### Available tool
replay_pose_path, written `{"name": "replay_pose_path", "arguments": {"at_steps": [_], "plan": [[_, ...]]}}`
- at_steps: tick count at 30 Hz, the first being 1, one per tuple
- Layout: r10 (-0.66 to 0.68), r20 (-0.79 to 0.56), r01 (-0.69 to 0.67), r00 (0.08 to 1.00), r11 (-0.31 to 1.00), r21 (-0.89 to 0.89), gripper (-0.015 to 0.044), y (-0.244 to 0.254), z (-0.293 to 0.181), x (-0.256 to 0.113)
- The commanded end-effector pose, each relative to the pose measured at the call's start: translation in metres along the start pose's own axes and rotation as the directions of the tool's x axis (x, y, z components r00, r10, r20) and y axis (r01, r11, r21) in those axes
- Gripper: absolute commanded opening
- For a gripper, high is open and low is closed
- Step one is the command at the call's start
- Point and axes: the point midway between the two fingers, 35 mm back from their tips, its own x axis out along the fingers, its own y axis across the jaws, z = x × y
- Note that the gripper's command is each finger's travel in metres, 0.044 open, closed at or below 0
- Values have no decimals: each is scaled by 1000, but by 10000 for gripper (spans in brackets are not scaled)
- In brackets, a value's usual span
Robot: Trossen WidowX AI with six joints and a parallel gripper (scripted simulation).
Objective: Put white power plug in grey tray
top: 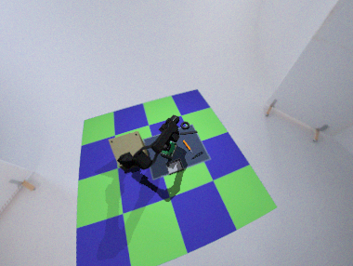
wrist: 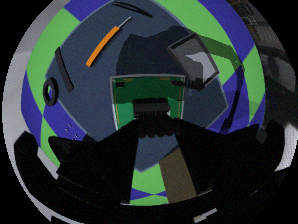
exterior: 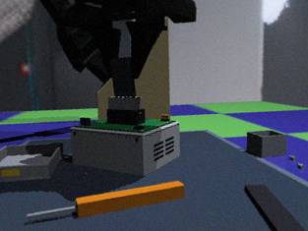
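On the board: plug gripped, not yet out

Above the board (top: 173, 150) (exterior: 157, 123) (wrist: 172, 94), the gripper (top: 166, 143) (exterior: 126, 94) (wrist: 156, 123) was closed on the plug (exterior: 125, 101), which sat in the socket (exterior: 126, 116) (wrist: 151, 107). Plug judged light and stiff, tight at its base; best held low across its flat sides and rocked gently, lest the board suffer. It looked pale, blocky, squared-off. The tray (top: 168, 168) (exterior: 30, 172) (wrist: 182, 66) lay beside the board's housing (exterior: 107, 152).

Top looks down from afar; exterior, low and close, shares wrist's downward-seen board.
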Motion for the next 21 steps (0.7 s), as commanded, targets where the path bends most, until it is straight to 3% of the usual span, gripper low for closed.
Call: {"name": "replay_pose_path", "arguments": {"at_steps": [1, 7, 16, 21], "plan": [[130, 4, -130, 992, 991, -6, 0, -9, -1, -16], [167, 4, -167, 986, 986, -6, 0, -12, -1, -18], [-65, 5, 65, 998, 998, -4, 0, 7, -1, -21], [-81, 5, 81, 997, 997, -4, 0, 8, -1, -22]]}}
